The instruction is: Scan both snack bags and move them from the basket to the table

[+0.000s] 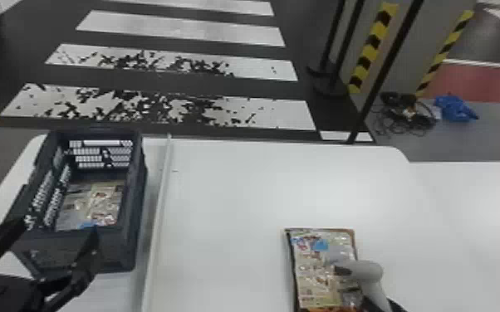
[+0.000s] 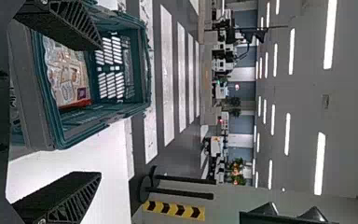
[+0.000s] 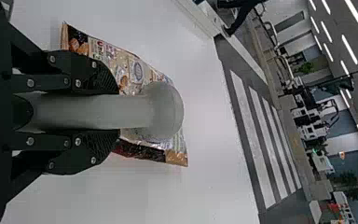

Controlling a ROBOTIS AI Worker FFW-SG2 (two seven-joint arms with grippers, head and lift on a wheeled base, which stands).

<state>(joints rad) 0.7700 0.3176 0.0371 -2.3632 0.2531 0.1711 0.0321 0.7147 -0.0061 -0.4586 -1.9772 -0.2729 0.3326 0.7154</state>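
Note:
My left gripper (image 1: 60,240) is open at the near end of the dark basket (image 1: 135,207), one finger by each side. One snack bag (image 1: 95,203) lies flat on the basket's floor. In the left wrist view the left gripper (image 2: 93,112) has nothing between its spread fingers, with the basket (image 2: 32,93) and its bag (image 2: 67,74) beyond. On the table the other snack bag (image 1: 311,274) lies flat, under the grey scanner (image 1: 365,271). The right wrist view has my right gripper (image 3: 116,112) shut on the scanner (image 3: 163,112), over the bag (image 3: 135,70).
The white table (image 1: 228,199) has a raised pale strip (image 1: 160,199) running along it just right of the basket. Past its far edge stand dark poles (image 1: 369,99) and a pillar with yellow-black stripes (image 1: 371,45). Cables and a blue item (image 1: 454,108) lie on the floor.

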